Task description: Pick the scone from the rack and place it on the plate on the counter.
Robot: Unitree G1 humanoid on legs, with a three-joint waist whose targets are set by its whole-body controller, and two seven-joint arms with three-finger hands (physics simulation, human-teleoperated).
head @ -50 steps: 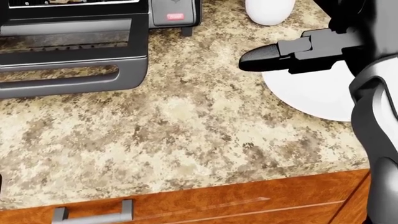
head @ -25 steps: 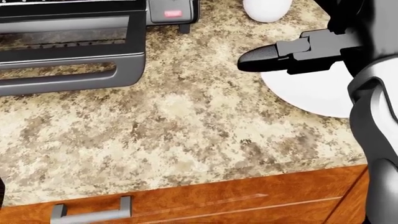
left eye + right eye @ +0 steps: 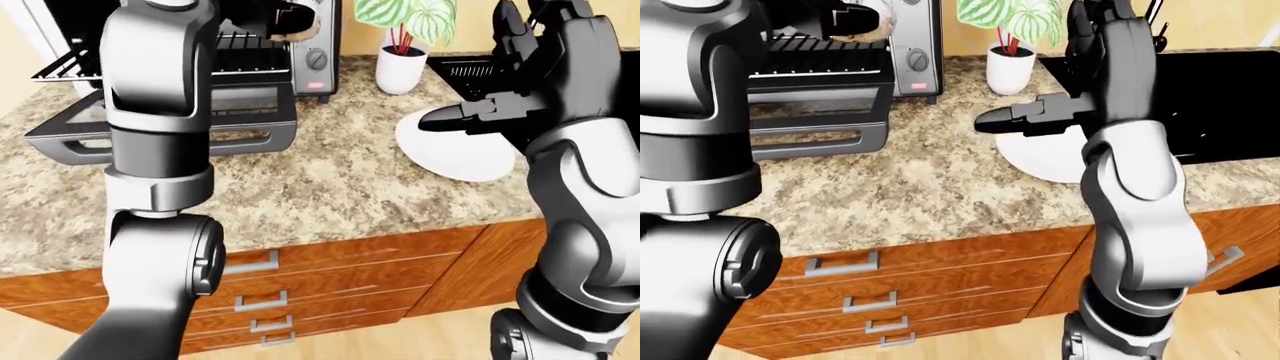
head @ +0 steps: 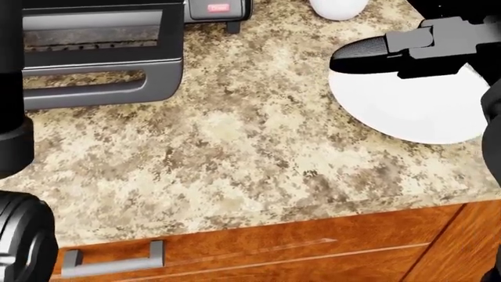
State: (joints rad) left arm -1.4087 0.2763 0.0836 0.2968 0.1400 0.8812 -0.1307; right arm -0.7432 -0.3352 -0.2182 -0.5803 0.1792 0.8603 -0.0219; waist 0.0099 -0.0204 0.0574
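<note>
Left hand [image 3: 285,19] clenched on the scone [image 3: 300,24] at the toaster oven's [image 3: 316,46] rack; right hand [image 4: 368,56] — fingers released — over the plate [image 4: 415,111] near the counter's [image 4: 235,153] right edge.

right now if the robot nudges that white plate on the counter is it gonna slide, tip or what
The plate looks flat and shallow, lying level on the granite counter, so a sideways nudge would probably slide it rather than tip it. Its glossy white finish suggests rigid ceramic, likely slippery and chip-prone. The right hand hovers over its rim; pressing down there might rock it.
</note>
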